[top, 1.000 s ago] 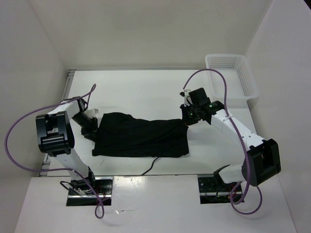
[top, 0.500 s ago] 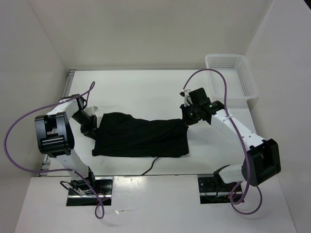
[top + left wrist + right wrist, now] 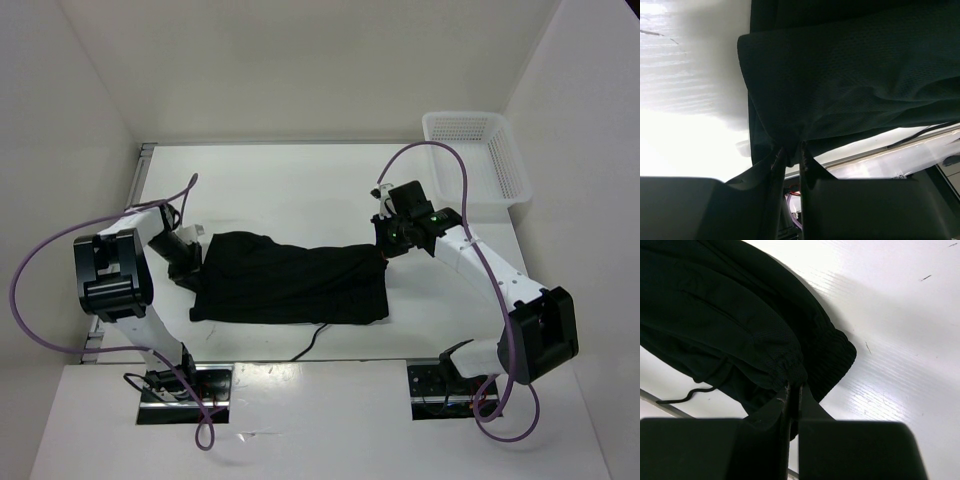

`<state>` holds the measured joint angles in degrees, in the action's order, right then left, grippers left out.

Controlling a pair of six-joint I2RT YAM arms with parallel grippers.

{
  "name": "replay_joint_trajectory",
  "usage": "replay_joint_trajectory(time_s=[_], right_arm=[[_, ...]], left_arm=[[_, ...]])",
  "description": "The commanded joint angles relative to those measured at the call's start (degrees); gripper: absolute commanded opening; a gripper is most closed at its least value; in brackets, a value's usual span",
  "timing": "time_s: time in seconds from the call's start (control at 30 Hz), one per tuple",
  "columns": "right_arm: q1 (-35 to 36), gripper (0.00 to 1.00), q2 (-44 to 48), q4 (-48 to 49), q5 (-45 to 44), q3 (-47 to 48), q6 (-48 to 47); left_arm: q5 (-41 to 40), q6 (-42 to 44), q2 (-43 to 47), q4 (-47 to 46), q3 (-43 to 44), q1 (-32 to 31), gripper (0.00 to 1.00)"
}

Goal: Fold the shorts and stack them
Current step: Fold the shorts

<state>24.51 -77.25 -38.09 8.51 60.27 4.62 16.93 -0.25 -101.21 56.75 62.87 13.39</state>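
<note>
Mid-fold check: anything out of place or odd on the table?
Only the drawstring: it trails loose from under the near edge of the shorts toward the front of the table. The left gripper and right gripper each pinch one end.

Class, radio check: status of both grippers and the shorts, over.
Left gripper shut on shorts, left end. Right gripper shut on right end. Basket far right, no obstruction.

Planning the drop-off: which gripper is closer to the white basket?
Right. The right gripper pinches the end of the shorts toward the basket; the left gripper holds the opposite end, farther away.
</note>
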Motion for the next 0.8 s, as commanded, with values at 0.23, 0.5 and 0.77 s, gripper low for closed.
replay_joint_trajectory(time_s=[0.23, 0.5, 0.77], right_arm=[[0.54, 0.0, 1.84, 1.44, -1.04, -0.59, -0.23], [0.54, 0.0, 1.84, 1.44, -1.04, -0.59, -0.23], [0.54, 0.0, 1.84, 1.44, -1.57, -0.59, -0.23]], left_arm=[[2.31, 0.25, -0.92, 0.11, -0.73, 0.32, 0.32], [-1.01, 0.25, 0.84, 2.57, 1.2, 0.32, 0.32], [-2.61, 0.25, 3.56, 7.14, 2.34, 0.32, 0.4]])
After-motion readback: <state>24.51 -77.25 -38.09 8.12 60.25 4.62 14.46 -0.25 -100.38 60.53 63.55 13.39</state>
